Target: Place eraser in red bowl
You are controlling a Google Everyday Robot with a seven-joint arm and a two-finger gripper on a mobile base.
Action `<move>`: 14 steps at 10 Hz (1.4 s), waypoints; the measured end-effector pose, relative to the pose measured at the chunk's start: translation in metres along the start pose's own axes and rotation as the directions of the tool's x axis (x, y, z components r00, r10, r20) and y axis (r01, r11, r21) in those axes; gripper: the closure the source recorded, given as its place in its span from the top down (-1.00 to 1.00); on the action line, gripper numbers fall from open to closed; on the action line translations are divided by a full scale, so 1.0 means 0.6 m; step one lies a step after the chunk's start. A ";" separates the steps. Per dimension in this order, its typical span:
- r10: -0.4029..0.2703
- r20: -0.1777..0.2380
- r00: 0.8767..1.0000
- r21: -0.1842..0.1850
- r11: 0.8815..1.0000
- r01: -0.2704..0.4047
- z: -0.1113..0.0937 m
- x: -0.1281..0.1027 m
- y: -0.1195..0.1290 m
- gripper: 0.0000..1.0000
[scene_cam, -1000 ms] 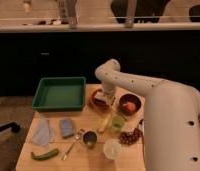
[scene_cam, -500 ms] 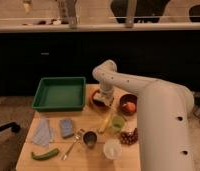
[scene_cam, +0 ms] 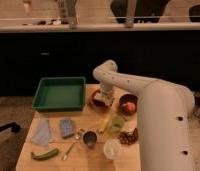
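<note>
The red bowl (scene_cam: 95, 102) sits on the wooden table just right of the green tray. My gripper (scene_cam: 106, 98) hangs at the end of the white arm, pointing down right over this bowl and covering most of its inside. I cannot make out the eraser; it does not show on the table, and the gripper hides the spot beneath it. The dark brown bowl (scene_cam: 128, 104) stands to the right of the gripper with an orange thing in it.
A green tray (scene_cam: 59, 93) is at the back left. A blue-grey pad (scene_cam: 67, 127), a pale blue cloth (scene_cam: 43, 134), a green vegetable (scene_cam: 44, 154), a spoon (scene_cam: 73, 144), a metal cup (scene_cam: 89, 138), a green cup (scene_cam: 116, 123) and a white cup (scene_cam: 112, 148) fill the front.
The arm's wrist has shifted slightly left and down, so the gripper now sits lower over the red bowl. Nothing on the table has moved.
</note>
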 end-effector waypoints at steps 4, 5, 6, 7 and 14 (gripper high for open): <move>0.001 0.000 1.000 0.000 1.000 -0.001 0.000 -0.001 0.000 0.60; 0.001 0.000 1.000 0.000 1.000 -0.001 0.000 0.000 0.000 0.60; 0.000 0.000 1.000 0.000 1.000 0.000 0.000 0.000 0.000 0.60; 0.001 0.000 1.000 0.000 1.000 -0.001 0.000 -0.001 0.000 0.60; 0.001 0.000 1.000 0.000 1.000 -0.001 0.000 -0.001 0.000 0.60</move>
